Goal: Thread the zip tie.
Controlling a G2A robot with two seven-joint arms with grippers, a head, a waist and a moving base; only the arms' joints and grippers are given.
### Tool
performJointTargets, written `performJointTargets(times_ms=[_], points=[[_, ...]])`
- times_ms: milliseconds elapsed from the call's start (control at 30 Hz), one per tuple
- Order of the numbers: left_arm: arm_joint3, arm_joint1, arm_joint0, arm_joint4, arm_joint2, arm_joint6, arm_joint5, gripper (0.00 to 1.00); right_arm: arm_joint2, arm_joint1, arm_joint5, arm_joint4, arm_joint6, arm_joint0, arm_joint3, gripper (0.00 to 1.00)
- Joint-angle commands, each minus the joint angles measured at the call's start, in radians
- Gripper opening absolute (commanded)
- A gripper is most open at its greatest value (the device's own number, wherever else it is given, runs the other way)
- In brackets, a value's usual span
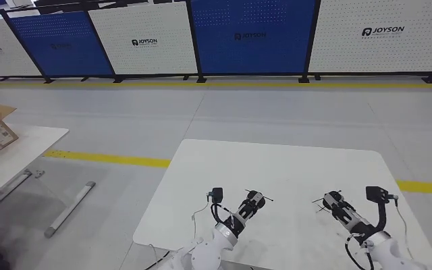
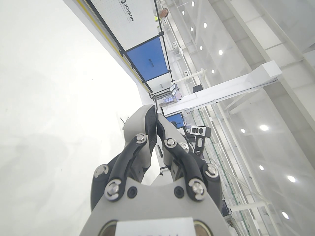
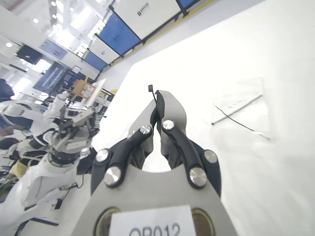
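At the right gripper (image 3: 156, 98) tip: the zip tie (image 3: 150, 88) head sticks out, clamped between shut jaws.
Left gripper (image 2: 155, 111): clenched on a thin black strip (image 1: 267, 198); we cannot tell whether it is the same tie's tail.
Progress: we judge the grasps made and the threading not yet done; head and strip are well apart above the white table (image 1: 283, 162).

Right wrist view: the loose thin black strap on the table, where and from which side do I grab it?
Take the thin black strap near its middle, straight from above, pincer fingers straddling its width: it lies flat on the table, so a sideways approach would likely push it. The right pincer is shut on a zip tie; release that first.
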Motion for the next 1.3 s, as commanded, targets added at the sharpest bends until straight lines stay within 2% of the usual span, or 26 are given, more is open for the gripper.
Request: performJointTargets(times_ms=[0,100,167,667,733,833,1100,1200,1267], points=[[0.000,0.000,0.000,0.000,0.000,0.000,0.000,0.00,-0.025,-0.003,0.007,-0.002,-0.010,0.003,-0.020,0.00],[0.000,0.000,0.000,0.000,0.000,0.000,0.000,0.00,-0.076,-0.009,0.027,-0.011,-0.001,0.032,-0.025,0.00],[0.000,0.000,0.000,0.000,0.000,0.000,0.000,0.00,-0.107,-0.011,0.055,-0.005,0.057,0.064,-0.008,0.00],[0.000,0.000,0.000,0.000,0.000,0.000,0.000,0.00,-0.107,-0.011,0.055,-0.005,0.057,0.064,-0.008,0.00],[0.000,0.000,0.000,0.000,0.000,0.000,0.000,0.00,-0.110,-0.014,0.046,0.001,0.016,0.056,-0.001,0.00],[0.000,0.000,0.000,0.000,0.000,0.000,0.000,0.00,-0.116,-0.018,-0.010,0.014,-0.072,0.024,0.012,0.00],[0.000,0.000,0.000,0.000,0.000,0.000,0.000,0.00,-0.120,-0.026,-0.101,-0.022,-0.268,-0.073,0.005,0.00],[0.000,0.000,0.000,0.000,0.000,0.000,0.000,0.00,-0.123,-0.028,-0.113,-0.053,-0.330,-0.097,0.007,0.00],[0.000,0.000,0.000,0.000,0.000,0.000,0.000,0.00,-0.143,-0.032,-0.115,-0.043,-0.319,-0.090,0.025,0.00]])
